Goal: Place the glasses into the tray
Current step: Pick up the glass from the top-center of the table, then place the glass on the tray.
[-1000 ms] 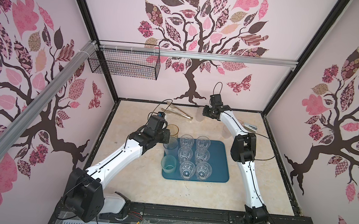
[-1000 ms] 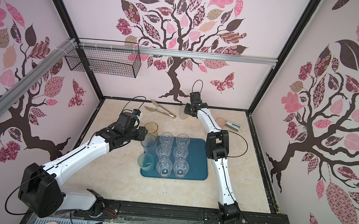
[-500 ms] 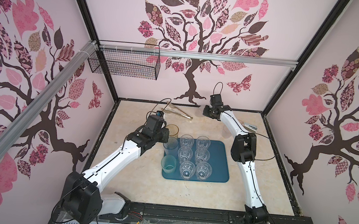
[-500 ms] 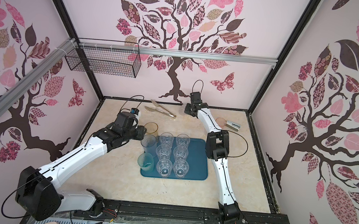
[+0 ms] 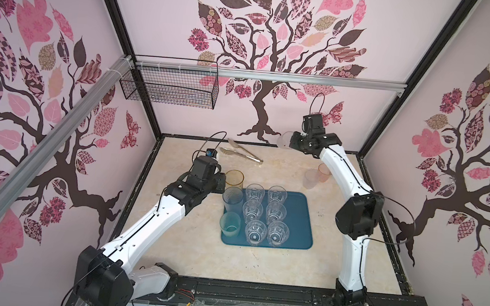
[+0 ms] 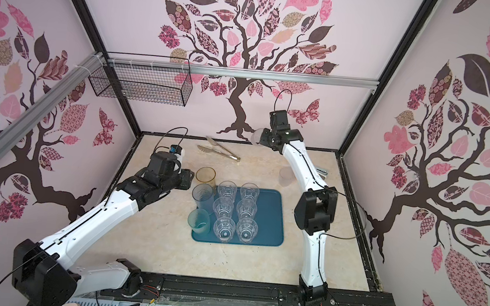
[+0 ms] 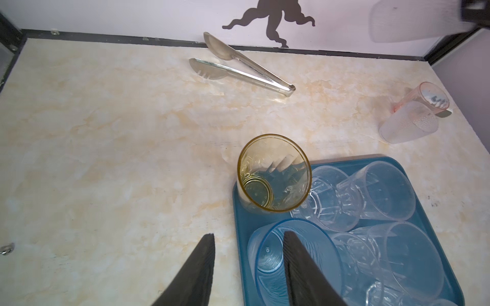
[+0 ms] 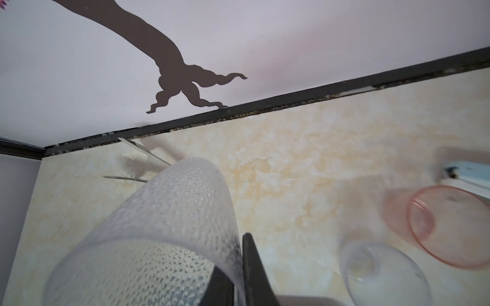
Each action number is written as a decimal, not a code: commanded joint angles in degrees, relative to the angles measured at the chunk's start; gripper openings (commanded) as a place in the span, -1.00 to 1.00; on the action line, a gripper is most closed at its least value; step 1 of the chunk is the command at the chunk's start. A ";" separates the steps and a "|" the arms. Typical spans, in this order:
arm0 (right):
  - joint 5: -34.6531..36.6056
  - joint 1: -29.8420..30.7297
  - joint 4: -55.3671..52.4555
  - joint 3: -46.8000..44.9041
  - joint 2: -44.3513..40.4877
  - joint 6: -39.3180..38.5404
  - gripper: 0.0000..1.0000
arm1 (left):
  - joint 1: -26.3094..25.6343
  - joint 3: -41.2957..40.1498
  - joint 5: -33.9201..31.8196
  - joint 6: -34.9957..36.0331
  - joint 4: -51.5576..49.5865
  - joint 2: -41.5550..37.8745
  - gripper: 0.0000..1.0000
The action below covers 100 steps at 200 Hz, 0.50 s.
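The right jaws are pinching only the thin wall of a frosted glass point(image 8: 169, 212), high over the counter point(image 5: 195, 263), well apart from the tray point(image 5: 300, 221). It could be slipping and falling. The left jaws are hanging half open, holding nothing, beside the tray

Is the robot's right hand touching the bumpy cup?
Touching. The right wrist view shows the right gripper pinching the wall of the bumpy cup, with one finger inside the rim and one outside.

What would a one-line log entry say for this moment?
right fingers: shut on frosted glass, aloft | left fingers: open at tray edge | on table: pink glass, pale glass
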 commanded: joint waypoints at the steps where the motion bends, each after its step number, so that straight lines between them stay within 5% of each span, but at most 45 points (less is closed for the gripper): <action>1: 5.40 -0.15 -4.93 -9.09 -11.59 -0.86 -0.96 | 0.53 1.89 -0.46 0.34 -1.06 -0.19 -0.09; 53: 6.89 -3.48 -8.59 -32.25 -27.94 -1.63 -1.00 | 0.10 0.25 1.93 -0.70 0.02 -1.48 -0.10; 100: 4.00 -3.50 -8.12 -42.47 -27.47 -2.50 -1.00 | -0.45 -0.68 3.69 -2.01 0.72 -1.99 -0.09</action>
